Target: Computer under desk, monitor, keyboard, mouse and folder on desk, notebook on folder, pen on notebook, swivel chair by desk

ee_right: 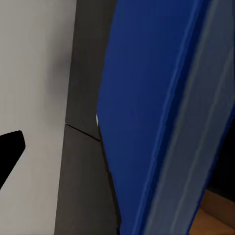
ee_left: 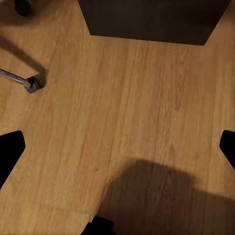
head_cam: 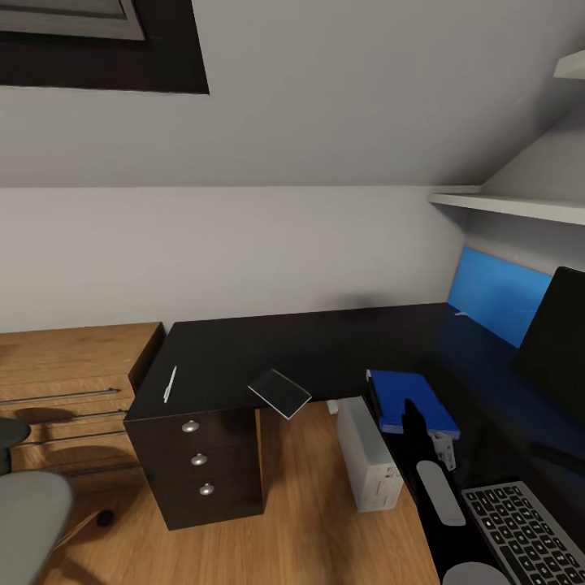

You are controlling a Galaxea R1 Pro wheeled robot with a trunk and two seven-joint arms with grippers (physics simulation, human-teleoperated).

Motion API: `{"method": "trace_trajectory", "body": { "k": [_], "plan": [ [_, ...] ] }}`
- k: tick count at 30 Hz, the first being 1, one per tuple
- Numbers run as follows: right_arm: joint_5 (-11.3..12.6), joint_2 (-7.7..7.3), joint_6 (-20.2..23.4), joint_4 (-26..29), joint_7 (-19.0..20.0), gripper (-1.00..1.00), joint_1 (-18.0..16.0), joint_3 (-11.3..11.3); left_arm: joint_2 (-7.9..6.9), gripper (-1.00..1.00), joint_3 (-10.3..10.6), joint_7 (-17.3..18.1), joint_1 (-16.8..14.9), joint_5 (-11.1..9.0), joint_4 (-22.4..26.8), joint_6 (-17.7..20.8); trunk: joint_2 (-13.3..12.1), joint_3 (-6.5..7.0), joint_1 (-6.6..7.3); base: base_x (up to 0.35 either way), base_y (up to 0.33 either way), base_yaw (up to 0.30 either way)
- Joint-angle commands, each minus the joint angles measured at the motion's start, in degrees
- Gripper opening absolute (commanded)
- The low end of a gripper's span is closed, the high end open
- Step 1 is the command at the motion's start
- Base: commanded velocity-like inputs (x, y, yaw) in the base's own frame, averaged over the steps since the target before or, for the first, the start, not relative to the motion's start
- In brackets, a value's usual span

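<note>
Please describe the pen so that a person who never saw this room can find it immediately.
Look at the black L-shaped desk and follow it to its left end, above the three drawers with round silver knobs. The pen lies there close to the edge. It is a thin white stick, unlike the flat grey notebook lying further right.

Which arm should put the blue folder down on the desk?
Probably the right. Its gripper is at the blue folder over the desk, next to the mouse. The left wrist view faces bare floor.
</note>
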State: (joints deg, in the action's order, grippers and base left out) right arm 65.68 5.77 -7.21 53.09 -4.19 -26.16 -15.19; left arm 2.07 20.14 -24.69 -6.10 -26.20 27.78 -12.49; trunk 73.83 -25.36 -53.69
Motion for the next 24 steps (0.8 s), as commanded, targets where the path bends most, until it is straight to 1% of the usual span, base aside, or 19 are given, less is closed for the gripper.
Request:
{"method": "trace_trajectory", "body": {
  "k": [1, 5, 11, 20, 24],
  "plan": [
    [0.59, 0.03, -0.17, 0.08, -0.12, 1.0, -0.03, -0.02, -0.05, 1.0, 0.47, -0.34, -0.06, -0.61, -0.01, -0.34, 0.04, -0.06, 0.0, 0.0, 0.0, 0.0],
    [0.59, 0.03, -0.17, 0.08, -0.12, 1.0, -0.03, -0.01, -0.05, 1.0, 0.51, -0.28, -0.06, -0.61, -0.01, -0.35, 0.04, -0.06, 0.0, 0.0, -0.017, 0.0],
    [0.59, 0.03, -0.17, 0.09, -0.12, 1.0, -0.03, -0.02, -0.02, 1.0, 0.52, -0.2, -0.06, -0.58, -0.03, -0.4, 0.04, -0.06, 0.0, 0.0, -0.119, 0.0],
    [0.59, 0.03, -0.29, 0.14, -0.12, 1.0, -0.03, -0.1, -0.02, 1.0, 0.52, -0.18, -0.06, -0.54, -0.1, -0.34, 0.04, -0.06, 0.0, 0.0, -0.011, 0.0],
    [0.56, 0.02, -0.47, 0.17, -0.12, 1.0, -0.03, -1.36, 0.02, 1.0, 0.52, -0.18, -0.06, -0.52, -0.1, -0.34, 0.04, -0.06, 0.0, 0.0, 0.0, 0.0]
  ]
}}
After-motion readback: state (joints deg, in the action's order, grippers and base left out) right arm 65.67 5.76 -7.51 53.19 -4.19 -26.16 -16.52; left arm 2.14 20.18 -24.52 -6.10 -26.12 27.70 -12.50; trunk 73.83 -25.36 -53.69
